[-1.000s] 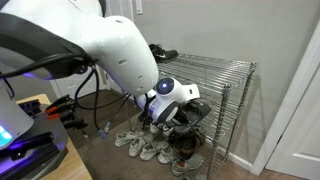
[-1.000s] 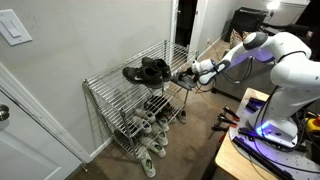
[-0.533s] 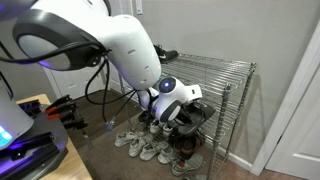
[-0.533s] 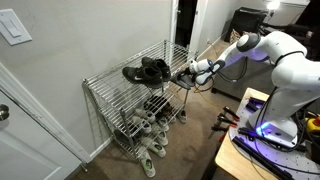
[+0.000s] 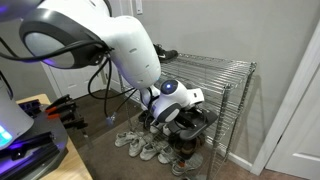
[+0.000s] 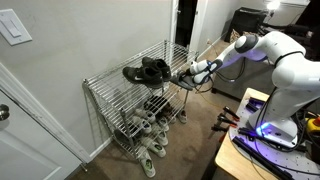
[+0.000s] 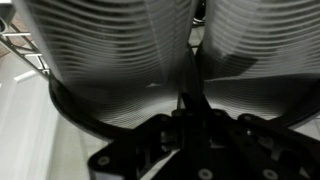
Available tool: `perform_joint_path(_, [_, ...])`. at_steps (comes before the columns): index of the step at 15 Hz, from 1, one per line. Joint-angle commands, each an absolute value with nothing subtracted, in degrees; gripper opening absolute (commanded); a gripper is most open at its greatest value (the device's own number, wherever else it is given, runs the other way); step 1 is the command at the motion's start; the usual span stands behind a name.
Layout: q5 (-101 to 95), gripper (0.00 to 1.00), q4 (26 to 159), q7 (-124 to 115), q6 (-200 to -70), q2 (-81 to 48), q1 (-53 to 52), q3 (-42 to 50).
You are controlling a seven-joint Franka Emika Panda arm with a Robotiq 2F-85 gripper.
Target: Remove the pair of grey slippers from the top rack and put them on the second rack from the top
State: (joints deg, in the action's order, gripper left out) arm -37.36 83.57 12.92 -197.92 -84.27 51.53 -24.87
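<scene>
Gripper state: the gripper [image 7: 186, 100] was shut on the pair of grey slippers [image 7: 110, 50]. In the wrist view its fingers were pinched together on the seam where the two ribbed footbeds met.
Why that grip: one pinch at the touching edges probably let both slippers travel as one load, so a single trip would do.
Slipper location: off the top rack [image 5: 215, 68]. They hung from the gripper [image 5: 188, 110] as a dark bundle [image 5: 200, 120] at the open front of the shelving unit, below the top tier.
Height: in an exterior view the gripper [image 6: 187, 72] sat lower than the top rack [image 6: 105, 85], roughly level with the second rack from the top [image 6: 118, 104]. Whether the slippers touched that wire could not be told.
Arm pose: it reached in from the side with the wrist low, likely to slide the pair under the top tier without clipping it.
Other shoes: black lace-up shoes [image 6: 148, 70] sat on the top rack, well apart from the gripper. White sneakers [image 5: 140, 145] lay on the lower racks of the unit.
Step judged: placement phase, with removal done and release not yet made.
Risk: the pair was held only at one edge, so a slipper could swing or slip out. The rack's front wire and corner post were close.
</scene>
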Motion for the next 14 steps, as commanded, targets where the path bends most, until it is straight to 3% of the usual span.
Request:
perform_joint_path(1, [-41.07, 0.04, 84.24, 13.10, -197.91, -84.28, 53.73, -26.31])
perform_joint_path(14, [-44.69, 0.04, 84.66, 12.39, -197.84, -84.74, 52.64, -26.01])
